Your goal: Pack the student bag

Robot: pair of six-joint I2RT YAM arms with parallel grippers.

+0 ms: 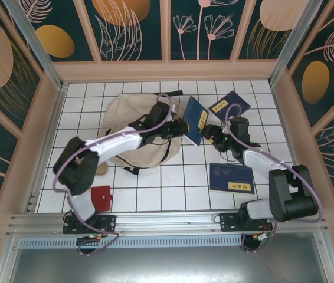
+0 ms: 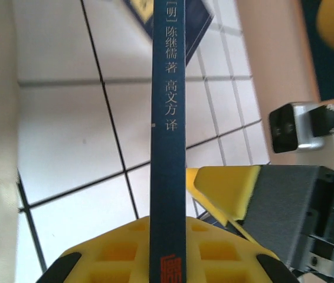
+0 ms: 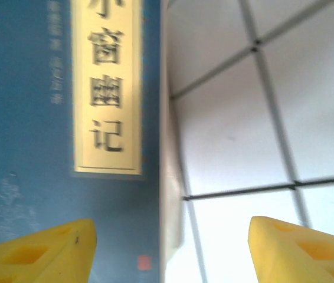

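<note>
A white-tiled worktop (image 1: 155,188) seen from above, walled in by patterned panels. The beige bag (image 1: 125,127) lies slumped left of centre toward the far side, black straps trailing from it. The left arm (image 1: 111,144) stretches across the bag. The left hand (image 1: 179,127) is clamped on a navy book (image 1: 195,118), which is held on edge just past the bag's right side. In the left wrist view, its yellow fingers (image 2: 108,250) sit on either side of the book's spine, which carries white Chinese characters.

The right hand (image 1: 210,134) is at the book's other side, its yellow fingertips (image 3: 303,247) spread apart. One fingertip overlaps the cover near its yellow label; whether it touches cannot be told.

A second book (image 1: 230,106) lies flat near the far right, a third book (image 1: 231,178) nearer the right arm. A small red item (image 1: 101,197) lies near the left base.
</note>
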